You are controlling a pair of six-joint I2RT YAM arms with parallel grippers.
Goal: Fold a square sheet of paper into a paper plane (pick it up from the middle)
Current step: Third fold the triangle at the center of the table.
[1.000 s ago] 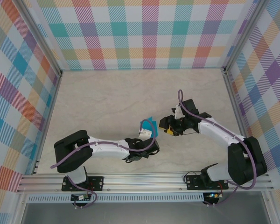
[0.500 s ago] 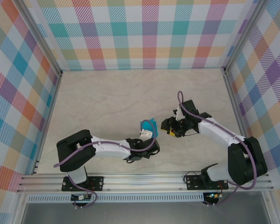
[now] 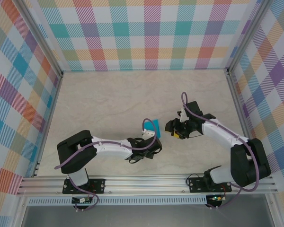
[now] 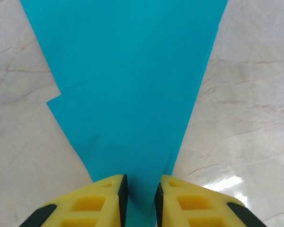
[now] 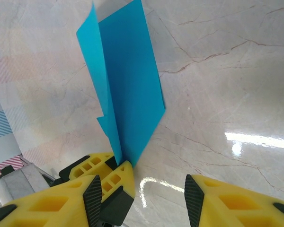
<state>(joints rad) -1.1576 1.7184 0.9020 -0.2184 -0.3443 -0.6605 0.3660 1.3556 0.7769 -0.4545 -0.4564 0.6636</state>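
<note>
surface: glossy beige marble-veined table (image 3: 109,99), pastel plaid walls (image 3: 151,38) | thing: thin teal paper plane (image 4: 132,80), tapered, creased, upright mid-table | left pincer (image 4: 140,187): slightly parted around its narrow end | right pincer (image 5: 143,190): released, empty, just right

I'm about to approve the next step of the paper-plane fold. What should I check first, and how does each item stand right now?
1. Teal-blue folded paper plane sits in the gap of the left tool: ok.
2. Left tool firmly clamped on the paper: cannot tell; its jaws stand slightly apart.
3. Right tool open and empty: ok.
4. Paper outside the right tool's gap: ok; it stands up from the marble-patterned table off to one side.
5. Both long edges of the paper match: not ok; one edge shows a step in the left wrist view.
</note>
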